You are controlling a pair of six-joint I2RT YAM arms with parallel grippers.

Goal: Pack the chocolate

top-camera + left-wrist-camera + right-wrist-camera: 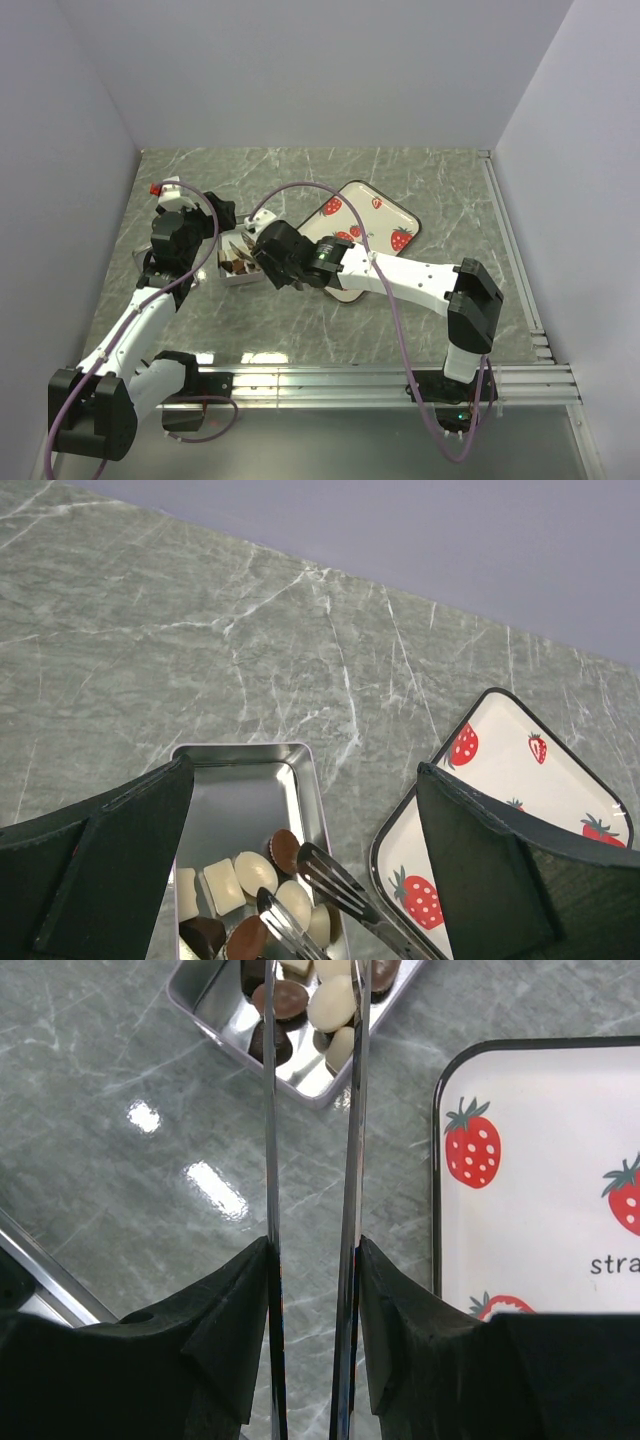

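Left gripper (305,775): jaws wide apart, empty, hovering over tin (235,800). Tin: on marble table (200,630). Chocolate (255,872): dark and cream pieces bunched at 1 end of tin. Tongs (335,880): 2 tips slightly parted above pieces. Right gripper (312,1250): clamped on tongs. Strawberry tray (560,1160): just right of tin. Handling: lift tips straight, clear of tin wall.
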